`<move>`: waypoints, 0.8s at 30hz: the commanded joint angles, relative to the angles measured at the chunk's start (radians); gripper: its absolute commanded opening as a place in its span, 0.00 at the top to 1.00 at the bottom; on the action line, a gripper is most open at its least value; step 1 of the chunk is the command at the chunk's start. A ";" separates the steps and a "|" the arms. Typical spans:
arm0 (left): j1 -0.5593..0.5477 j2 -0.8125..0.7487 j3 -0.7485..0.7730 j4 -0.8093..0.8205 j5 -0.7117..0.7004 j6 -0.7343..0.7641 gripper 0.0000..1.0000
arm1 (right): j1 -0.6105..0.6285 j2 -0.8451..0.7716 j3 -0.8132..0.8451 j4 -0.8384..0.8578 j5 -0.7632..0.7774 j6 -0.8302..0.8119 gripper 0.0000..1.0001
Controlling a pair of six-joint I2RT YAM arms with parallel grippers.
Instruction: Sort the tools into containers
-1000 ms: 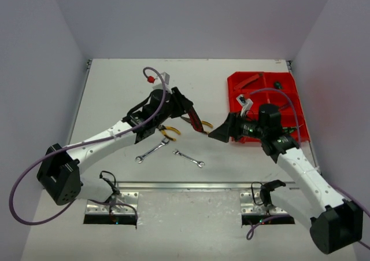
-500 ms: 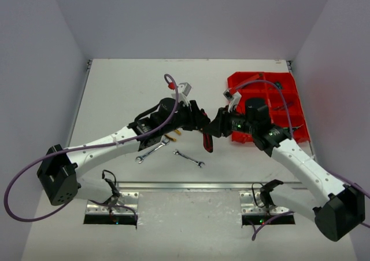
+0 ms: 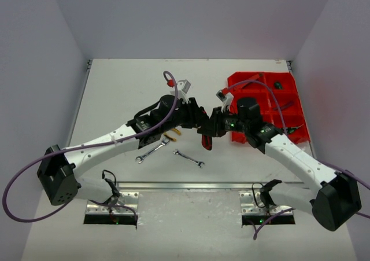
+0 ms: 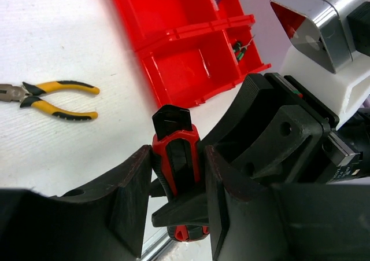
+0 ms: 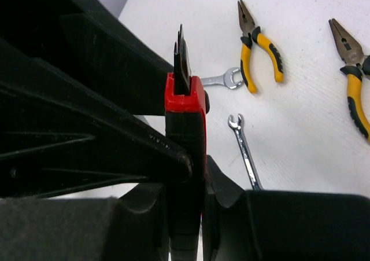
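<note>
Pale tabletop (image 3: 115, 87), walled on the left, back and right. A bright red plastic compartment tray (image 3: 230, 86) sits in the far right corner, its right side near the wall. Open surface runs across the far left and along the back. The middle is crowded.

Loose tools lie in the near middle:
- A silver open-ended wrench (image 3: 152, 151), with a smaller silver wrench (image 3: 189, 158) just to its right, not touching it.
- Yellow-and-black-handled pliers (image 4: 52, 96), partly under the left arm (image 3: 110, 139) in the top view.
- A second yellow-and-black pair (image 5: 355, 87), seen in the right wrist view.

Both arms meet mid-tabletop, just left of the tray. The red-and-black utility knife hangs between them, off the surface and outside every compartment.

The left jaws are clenched on the knife's handle, with one finger (image 4: 136, 197) pressed to each side. The right jaws are narrowed onto the same knife. The right wrist view shows the handle pinched between its fingers (image 5: 228, 209), with no gap seen. Both sets of jaws grasp the tool.

One second earlier the right jaws gape wide at the tray's left edge, well apart from the left jaws, which carry the knife alone. The right arm (image 3: 289, 154) has since swung left and closed. The wrenches lie where they were.
</note>
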 commanded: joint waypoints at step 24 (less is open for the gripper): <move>0.128 -0.554 -0.168 -0.486 -0.405 0.261 0.00 | -0.522 0.611 0.594 -0.092 0.757 0.378 1.00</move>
